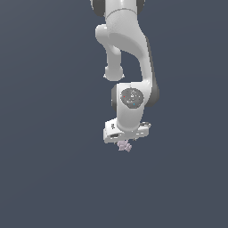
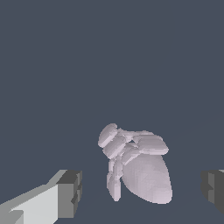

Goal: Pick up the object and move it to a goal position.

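The object (image 1: 124, 145) is a tiny lumpy pale pinkish-lavender thing just below the white gripper hand in the exterior view. In the wrist view the object (image 2: 138, 168) looks large, with a smooth rounded body and several small lobes on one side. My gripper (image 2: 142, 190) is open, with one finger (image 2: 70, 192) on one side of the object and the other finger (image 2: 214, 190) on the other side. Clear gaps show between both pads and the object. In the exterior view my gripper (image 1: 125, 142) is mostly hidden behind the hand.
The white arm (image 1: 129, 58) comes down from the upper edge of the exterior view. A plain dark grey-blue surface (image 1: 49, 169) fills both views. No goal marker shows.
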Motion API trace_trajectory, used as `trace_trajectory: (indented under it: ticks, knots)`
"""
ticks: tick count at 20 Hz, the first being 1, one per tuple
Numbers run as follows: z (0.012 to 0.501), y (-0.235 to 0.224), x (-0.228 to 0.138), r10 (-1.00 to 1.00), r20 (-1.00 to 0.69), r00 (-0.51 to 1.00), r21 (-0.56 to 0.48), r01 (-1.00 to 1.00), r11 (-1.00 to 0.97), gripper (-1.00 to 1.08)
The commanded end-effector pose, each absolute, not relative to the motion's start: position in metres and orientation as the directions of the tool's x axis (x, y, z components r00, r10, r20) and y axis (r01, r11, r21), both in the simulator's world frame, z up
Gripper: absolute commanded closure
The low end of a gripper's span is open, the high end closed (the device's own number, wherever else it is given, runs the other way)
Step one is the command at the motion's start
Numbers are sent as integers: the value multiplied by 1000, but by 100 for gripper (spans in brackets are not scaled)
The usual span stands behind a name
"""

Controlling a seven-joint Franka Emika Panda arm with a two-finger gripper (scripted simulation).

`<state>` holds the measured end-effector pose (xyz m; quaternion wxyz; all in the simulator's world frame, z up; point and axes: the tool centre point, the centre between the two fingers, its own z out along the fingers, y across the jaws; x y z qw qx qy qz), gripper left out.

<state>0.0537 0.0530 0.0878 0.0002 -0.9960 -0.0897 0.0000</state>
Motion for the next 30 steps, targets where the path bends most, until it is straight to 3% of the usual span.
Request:
trace_trajectory:
  ticks: [1,14,15,30]
  knots:
    - [81,53,53,179,-1,984,0,179,-984,-92]
    - [40,53,54,181,0,984,0,181,-984,-92]
    - [40,53,54,181,0,984,0,181,-984,108]
    - [45,48,53,181,0,984,0,181,-984,108]
